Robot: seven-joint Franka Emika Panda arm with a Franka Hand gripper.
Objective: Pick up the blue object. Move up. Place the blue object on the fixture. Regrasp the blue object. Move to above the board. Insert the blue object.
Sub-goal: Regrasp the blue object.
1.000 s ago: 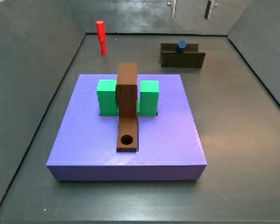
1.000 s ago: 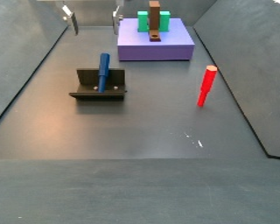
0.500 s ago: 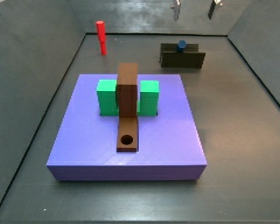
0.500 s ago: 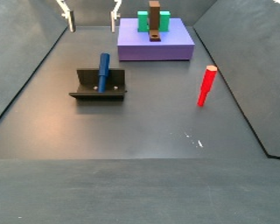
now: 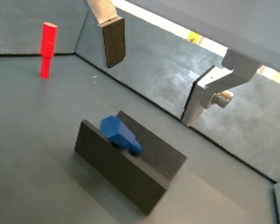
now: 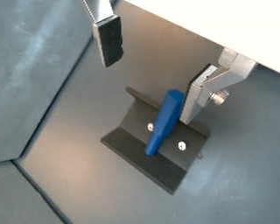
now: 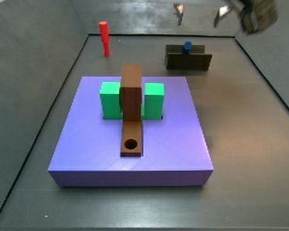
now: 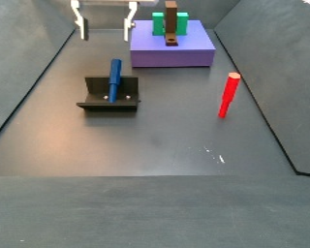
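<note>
The blue object [image 6: 166,122] leans in the fixture [image 6: 154,150], centre of a wrist view; your gripper [image 8: 104,17] hangs above at upper left in a side view, fingers [image 6: 108,41] spread and empty; descend off-line and you risk knocking it over.

The end effector [image 8: 104,17] came lower above the fixture [image 8: 108,100], its fingers [image 7: 181,11] reaching further into both side views.

Blue object [image 6: 166,121] leaning on fixture [image 6: 136,156], gripper [image 6: 160,61] above.
</note>
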